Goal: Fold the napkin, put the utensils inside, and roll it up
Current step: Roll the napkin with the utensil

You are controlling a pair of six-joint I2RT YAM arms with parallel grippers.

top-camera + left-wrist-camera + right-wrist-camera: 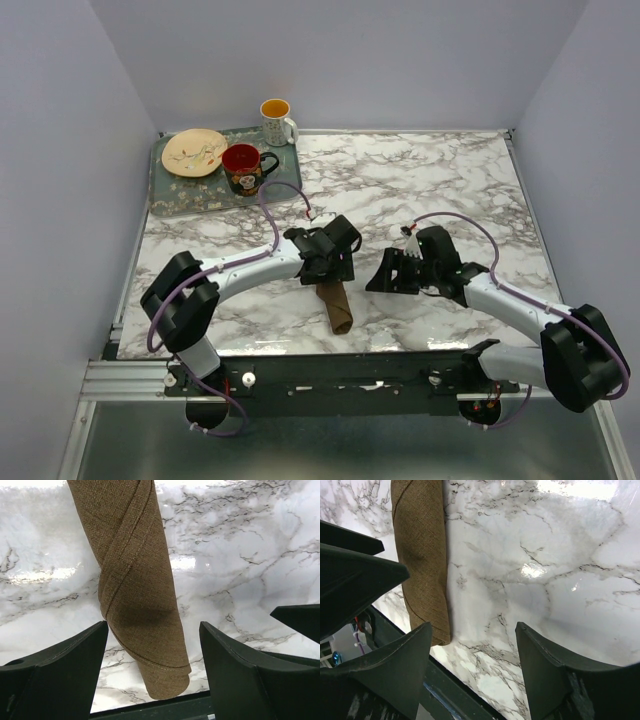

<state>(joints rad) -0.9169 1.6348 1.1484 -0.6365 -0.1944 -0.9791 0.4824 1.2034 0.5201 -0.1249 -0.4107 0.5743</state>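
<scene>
Near the table's (450,180) front edge lies the rolled napkin (337,305), left gripper (325,270) over it, right gripper (382,278) beside, both jaws wide, empty. Far-left tray (170,200) holds a plate (194,152) and red mug (243,165); white mug (276,120) adjoining.

Rolled napkin on the marble desk, jaws wide beside it.
The dark brown napkin (422,555) lies in a tight roll down the left, its near end at the desk (545,555) edge, just beside the right gripper (472,630); bare marble shows between the spread jaws.
</scene>
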